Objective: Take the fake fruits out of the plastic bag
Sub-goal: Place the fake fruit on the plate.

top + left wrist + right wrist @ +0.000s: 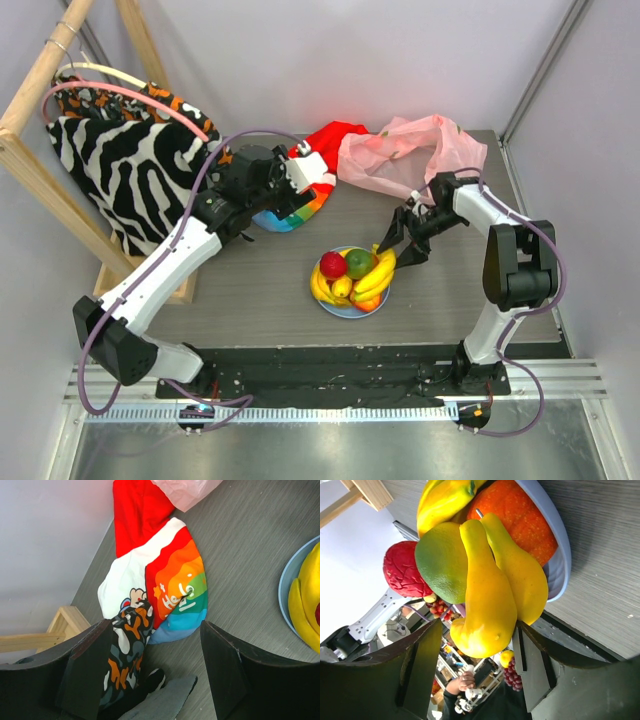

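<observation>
The grey tabletop fills most of what I can see. A wooden rack leans at its left side with a zebra cloth draped over it. The pink bag lies crumpled at the far edge, its mouth turned toward the right arm. It touches a red cloth on its left. Just in front of the red cloth sits a rainbow cloth, with a white patch and some lettering on it. Nearer the arms, well apart from the bag, is a light-blue plate, and most of the fruits are piled on it, with a pink one still in the bag. There is a banana bunch on the right, an orange fruit underneath at the near side, a green fruit and a red fruit at the back. The right claw is low at the plate's far-right rim with its fingers spread wide. The tip of the banana bunch sits in the gap. One finger is right against the bananas, though I cannot tell if it presses, and there is a sliver of daylight at the other. The left claw hangs over the rainbow cloth, also spread wide and gripping nothing. A mottled orange-and-grey cloth lies under it.
</observation>
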Action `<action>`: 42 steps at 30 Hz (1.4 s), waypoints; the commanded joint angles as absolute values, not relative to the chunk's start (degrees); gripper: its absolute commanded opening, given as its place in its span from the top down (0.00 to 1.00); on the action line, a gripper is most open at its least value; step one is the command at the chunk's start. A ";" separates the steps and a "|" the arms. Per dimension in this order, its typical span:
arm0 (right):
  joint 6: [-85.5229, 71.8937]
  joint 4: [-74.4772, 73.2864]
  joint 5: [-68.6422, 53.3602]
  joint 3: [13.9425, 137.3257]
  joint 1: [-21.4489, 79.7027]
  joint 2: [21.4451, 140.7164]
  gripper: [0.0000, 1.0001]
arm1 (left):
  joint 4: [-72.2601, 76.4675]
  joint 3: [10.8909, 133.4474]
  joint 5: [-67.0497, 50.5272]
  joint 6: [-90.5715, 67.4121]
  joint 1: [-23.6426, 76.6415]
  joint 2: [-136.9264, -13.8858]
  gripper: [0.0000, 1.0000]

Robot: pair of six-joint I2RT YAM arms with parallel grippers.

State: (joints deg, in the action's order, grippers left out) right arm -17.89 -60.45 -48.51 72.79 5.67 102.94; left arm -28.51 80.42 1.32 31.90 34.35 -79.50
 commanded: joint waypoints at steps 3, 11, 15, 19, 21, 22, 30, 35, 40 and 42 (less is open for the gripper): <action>-16.00 -63.11 -46.41 72.42 5.62 102.66 0.35 | -25.84 79.89 0.35 31.29 34.01 -79.01 0.25; -15.03 -63.19 -49.47 71.63 5.45 102.13 0.79 | -25.75 79.45 0.26 31.38 34.01 -78.84 0.25; -15.82 -62.76 -54.40 70.93 5.36 101.25 0.85 | -25.93 79.19 0.26 31.38 34.10 -78.75 0.26; -16.52 -63.37 -55.38 70.31 5.45 99.67 0.87 | -26.02 79.28 0.09 31.11 34.01 -79.01 0.25; -17.31 -63.72 -53.36 70.22 5.45 98.80 0.87 | -26.19 79.54 -1.41 30.85 34.01 -79.19 0.25; -17.49 -63.72 -53.18 70.05 5.62 98.62 0.87 | -26.19 79.63 -1.58 30.76 34.10 -79.28 0.25; -19.95 -62.76 -51.94 69.79 6.77 98.17 0.64 | -26.45 79.72 -1.67 30.67 34.01 -79.37 0.25; -21.53 -61.70 -50.98 69.26 7.47 99.14 0.43 | -26.54 79.45 -1.50 30.85 34.10 -79.10 0.25; -21.09 -62.23 -50.27 69.87 7.64 99.58 0.37 | -26.54 79.19 -1.41 31.02 34.01 -78.84 0.25; -20.92 -62.31 -50.19 70.05 7.56 99.58 0.37 | -26.54 79.01 -1.41 31.03 34.01 -78.75 0.25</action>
State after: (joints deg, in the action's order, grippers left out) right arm -20.08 -61.73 -50.61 69.36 7.40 100.22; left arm -28.49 79.24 -0.64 31.66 34.35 -79.50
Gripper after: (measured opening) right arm 0.624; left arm 0.746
